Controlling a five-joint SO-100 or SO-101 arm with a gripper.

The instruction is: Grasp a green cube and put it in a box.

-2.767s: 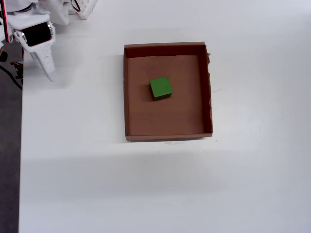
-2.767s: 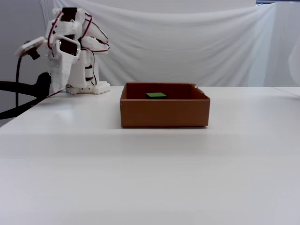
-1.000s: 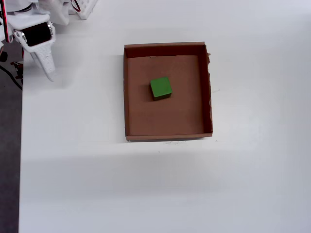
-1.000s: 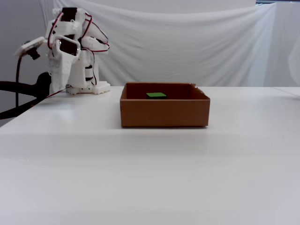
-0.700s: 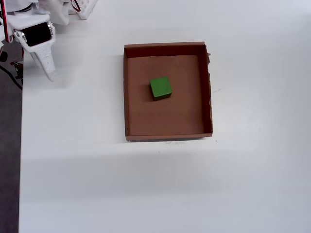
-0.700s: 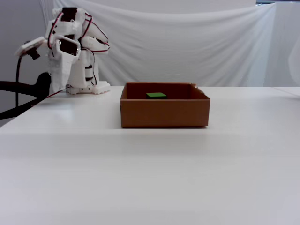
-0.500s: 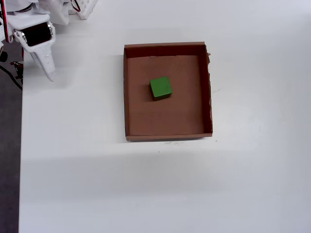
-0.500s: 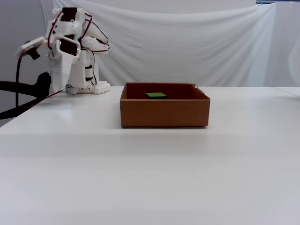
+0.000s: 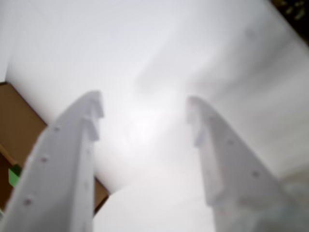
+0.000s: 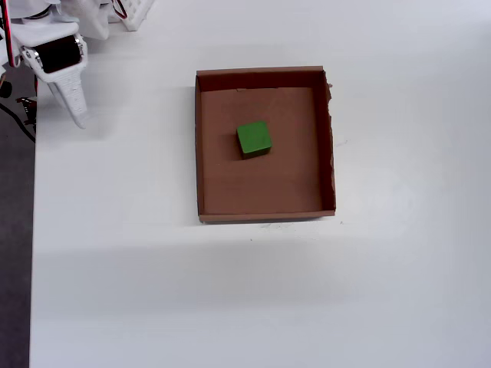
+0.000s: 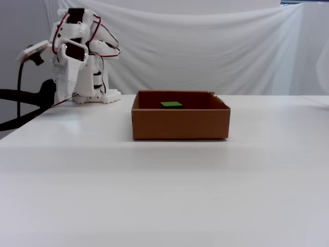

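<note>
The green cube (image 10: 253, 139) lies inside the brown cardboard box (image 10: 265, 208), a little above the middle of its floor in the overhead view. In the fixed view only the cube's top (image 11: 171, 104) shows over the box wall (image 11: 180, 123). My gripper (image 9: 145, 108) is open and empty, its two white fingers (image 9: 72, 159) spread apart over the white table. It is folded back at the table's far left corner (image 10: 77, 115), well away from the box. In the wrist view a corner of the box (image 9: 19, 130) and a sliver of the cube (image 9: 14, 175) show at the left edge.
The white arm base (image 11: 77, 56) stands at the back left of the white table (image 11: 164, 185). A black cable (image 11: 25, 95) hangs off the left side. The table's left edge (image 10: 34, 230) borders a dark floor. A white cloth (image 11: 205, 46) hangs behind.
</note>
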